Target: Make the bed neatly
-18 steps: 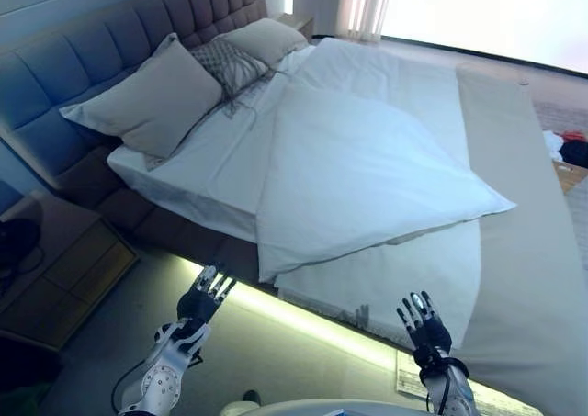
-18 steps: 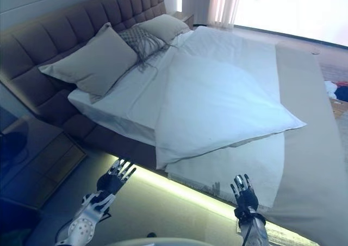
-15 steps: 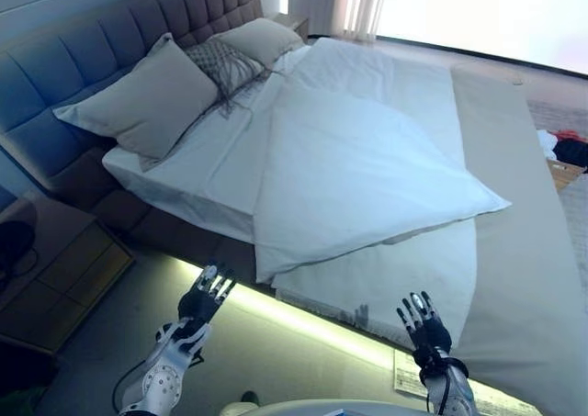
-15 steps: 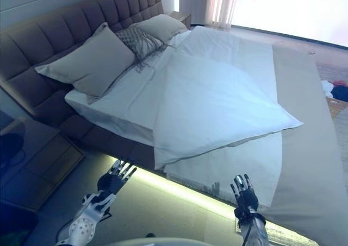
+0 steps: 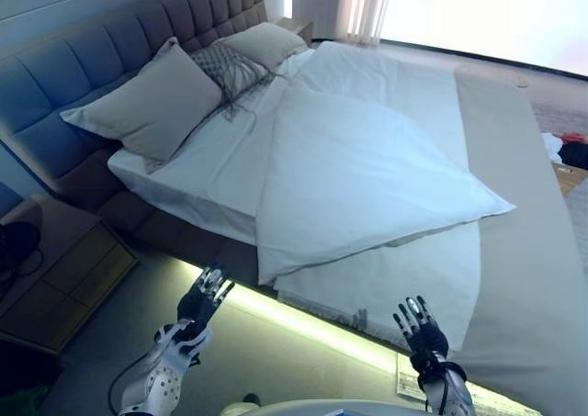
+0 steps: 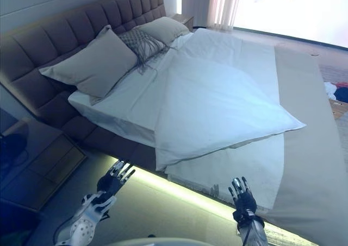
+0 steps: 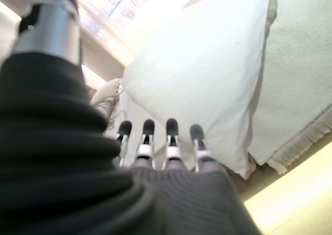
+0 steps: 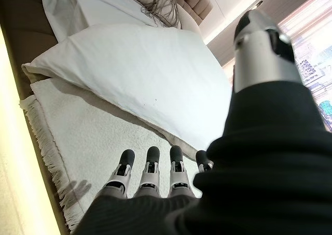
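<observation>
**Both hands spread before an unmade bed**

Plainly, I stood at the long side of the wide bed with a padded, button-tufted headboard (image 5: 138, 44), and neither of my two hands touched it. My left hand (image 5: 204, 298) was raised over the floor short of the bed's edge, fingers straight and fanned apart, holding nothing. My right hand (image 5: 420, 325) was up the same way, spread and bare, just short of the fringed edge.

I counted three pillows at the headboard: one large plain beige pillow (image 5: 147, 104) leaning up, one smaller patterned cushion with loose tassels (image 5: 225, 64), and one further plain beige pillow (image 5: 262, 39).

One white, soft, puffy duvet (image 5: 358, 173) lay crooked across the white sheet (image 5: 207, 173), its near corner drooping over the mattress side. Under it lay one cream textured blanket with a fringed hem (image 8: 78, 141). One smooth beige runner (image 5: 524, 251) crossed the foot end, cut off by the frame.

One wooden bedside cabinet (image 5: 60, 269) stood at my left, partly dark and hard to make out. A glowing strip (image 5: 303, 324) ran beneath the bed.
</observation>
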Controlling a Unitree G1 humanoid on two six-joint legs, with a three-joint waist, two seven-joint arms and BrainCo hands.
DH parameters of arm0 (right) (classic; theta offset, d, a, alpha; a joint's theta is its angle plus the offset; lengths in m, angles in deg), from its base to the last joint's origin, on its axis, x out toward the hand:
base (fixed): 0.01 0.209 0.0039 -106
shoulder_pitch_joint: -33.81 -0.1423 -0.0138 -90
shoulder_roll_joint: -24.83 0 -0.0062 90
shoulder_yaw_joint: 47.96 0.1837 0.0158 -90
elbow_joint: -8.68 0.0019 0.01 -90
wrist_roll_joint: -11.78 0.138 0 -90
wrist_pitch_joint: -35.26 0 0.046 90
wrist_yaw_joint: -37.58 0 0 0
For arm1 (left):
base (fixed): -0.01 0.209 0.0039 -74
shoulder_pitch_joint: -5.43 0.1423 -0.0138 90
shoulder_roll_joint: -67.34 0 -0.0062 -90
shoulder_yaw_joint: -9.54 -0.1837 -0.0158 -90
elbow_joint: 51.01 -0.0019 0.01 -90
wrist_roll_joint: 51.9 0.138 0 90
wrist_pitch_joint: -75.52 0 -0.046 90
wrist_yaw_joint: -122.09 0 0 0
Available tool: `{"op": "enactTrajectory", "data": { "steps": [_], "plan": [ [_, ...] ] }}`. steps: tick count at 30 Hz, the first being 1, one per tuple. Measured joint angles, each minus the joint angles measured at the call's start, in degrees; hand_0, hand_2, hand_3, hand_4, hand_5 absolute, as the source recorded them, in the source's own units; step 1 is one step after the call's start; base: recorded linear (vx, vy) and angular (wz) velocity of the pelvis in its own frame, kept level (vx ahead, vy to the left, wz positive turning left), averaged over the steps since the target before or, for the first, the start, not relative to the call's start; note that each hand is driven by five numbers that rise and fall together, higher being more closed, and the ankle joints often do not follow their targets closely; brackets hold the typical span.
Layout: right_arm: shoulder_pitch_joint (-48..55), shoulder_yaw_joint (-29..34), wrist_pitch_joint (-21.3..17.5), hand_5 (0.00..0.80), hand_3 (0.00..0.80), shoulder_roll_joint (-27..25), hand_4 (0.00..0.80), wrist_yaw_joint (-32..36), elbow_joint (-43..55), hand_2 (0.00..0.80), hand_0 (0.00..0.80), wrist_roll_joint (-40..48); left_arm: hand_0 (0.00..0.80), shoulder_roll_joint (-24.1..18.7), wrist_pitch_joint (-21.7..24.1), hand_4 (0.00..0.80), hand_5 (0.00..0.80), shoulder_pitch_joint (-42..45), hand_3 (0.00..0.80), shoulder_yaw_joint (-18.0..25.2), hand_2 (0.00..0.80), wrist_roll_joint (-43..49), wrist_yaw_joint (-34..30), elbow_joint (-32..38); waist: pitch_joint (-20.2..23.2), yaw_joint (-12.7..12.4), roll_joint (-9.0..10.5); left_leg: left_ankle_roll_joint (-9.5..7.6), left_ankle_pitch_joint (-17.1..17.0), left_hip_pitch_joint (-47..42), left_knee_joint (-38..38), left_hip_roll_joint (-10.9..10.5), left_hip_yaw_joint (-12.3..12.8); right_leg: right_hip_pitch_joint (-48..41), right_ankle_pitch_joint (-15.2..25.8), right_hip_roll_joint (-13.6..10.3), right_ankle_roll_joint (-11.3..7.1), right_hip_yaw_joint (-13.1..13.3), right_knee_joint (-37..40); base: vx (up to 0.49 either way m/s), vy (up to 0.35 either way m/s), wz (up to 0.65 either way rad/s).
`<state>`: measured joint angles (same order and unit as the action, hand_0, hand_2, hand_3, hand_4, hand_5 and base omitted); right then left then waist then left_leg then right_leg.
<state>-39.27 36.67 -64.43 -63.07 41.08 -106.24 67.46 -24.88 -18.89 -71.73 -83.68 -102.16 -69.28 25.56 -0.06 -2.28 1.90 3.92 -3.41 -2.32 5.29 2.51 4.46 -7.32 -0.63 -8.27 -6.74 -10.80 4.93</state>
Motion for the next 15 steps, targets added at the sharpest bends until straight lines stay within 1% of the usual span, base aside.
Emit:
{"op": "enactTrajectory", "data": {
  "steps": [4, 9, 11, 13, 15],
  "plan": [
    [1.5, 0.0, 0.1, 0.000, 0.000, 0.0, 0.000, 1.2, 0.0, 0.000, 0.000, -0.1, 0.000, 0.0, 0.0, 0.000, 0.000, 1.6, 0.000, 0.0, 0.000, 0.0, -0.2, 0.6, -0.1, 0.1, -0.04, 0.02, 0.0, 0.1, 0.0, 0.0, 0.0, 0.0, 0.0, 0.0, 0.01, 0.0, 0.0, 0.032, -0.066, 0.00],
    [1.9, 0.0, 2.5, 0.000, 0.000, -0.4, 0.000, 2.7, 0.0, 0.000, 0.000, -1.1, 0.000, 0.0, 1.1, 0.000, 0.000, 3.2, 0.000, 0.0, 0.000, -0.5, -0.2, 1.1, -0.6, 0.2, 0.03, 0.10, 0.0, 0.1, -0.2, 0.3, 0.0, 0.0, -0.1, 0.4, 0.10, 0.3, 0.0, 0.009, -0.074, -0.01],
    [1.8, 0.0, 2.8, 0.000, 0.000, -0.5, 0.000, 2.8, 0.0, 0.000, 0.000, -1.1, 0.000, 0.0, 1.3, 0.000, 0.000, 3.9, 0.000, 0.0, 0.000, -0.6, -0.1, 1.1, -0.8, 0.1, 0.02, 0.19, -0.1, 0.1, -0.3, 0.5, 0.0, 0.0, -0.1, 0.6, 0.10, 0.3, 0.0, 0.002, -0.052, 0.01],
    [1.7, 0.0, 3.1, 0.000, 0.000, -0.7, 0.000, 2.9, 0.0, 0.000, 0.000, -1.1, 0.000, 0.0, 1.3, 0.000, 0.000, 4.7, 0.000, 0.0, 0.000, -0.7, -0.1, 1.1, -1.0, 0.0, -0.01, 0.30, -0.1, 0.2, -0.5, 0.7, -0.1, 0.0, -0.3, 0.8, 0.13, 0.3, 0.0, 0.006, 0.003, 0.02],
    [1.4, 0.0, 3.4, 0.000, 0.000, -0.9, 0.000, 2.8, 0.4, 0.000, 0.000, -1.0, 0.000, 0.0, 1.3, 0.000, 0.000, 5.3, 0.000, 0.0, 0.000, -0.9, -0.4, 1.1, -1.9, -0.1, -0.35, 0.67, 0.2, 1.1, -2.4, 0.5, -0.4, 0.3, -0.6, 0.9, 0.40, 0.2, -0.3, 0.002, 0.087, 0.08]
  ]
}}
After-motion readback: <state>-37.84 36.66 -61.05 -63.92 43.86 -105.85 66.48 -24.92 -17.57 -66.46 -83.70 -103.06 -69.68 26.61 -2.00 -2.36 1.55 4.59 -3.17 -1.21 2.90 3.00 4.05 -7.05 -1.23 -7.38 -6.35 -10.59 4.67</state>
